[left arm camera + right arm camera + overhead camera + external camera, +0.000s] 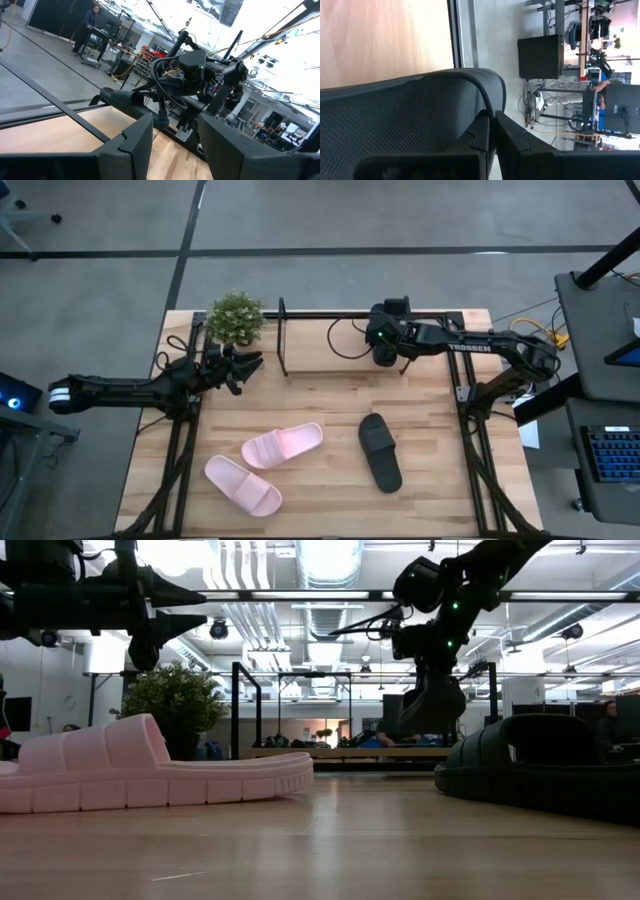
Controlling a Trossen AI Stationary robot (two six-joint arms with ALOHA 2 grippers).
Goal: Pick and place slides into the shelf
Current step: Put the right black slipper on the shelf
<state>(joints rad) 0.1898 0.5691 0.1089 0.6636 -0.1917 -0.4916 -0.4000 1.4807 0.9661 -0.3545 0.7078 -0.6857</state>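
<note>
My right jaws (492, 132) are clamped on the strap of a black slide (410, 115) with a fine mesh texture, held over the shelf (330, 365) at the surface's (440, 490) far edge. The shelf is thin black tubing with a pale board. My left jaws (248, 366) hang partly open and empty near the far-left corner, beside a small potted plant (235, 317). The second black slide (381, 451) lies right of centre, sole ribbed. Two pale pink slides, one central (283, 445), one nearer the front-left (243, 484), lie close together but apart.
</note>
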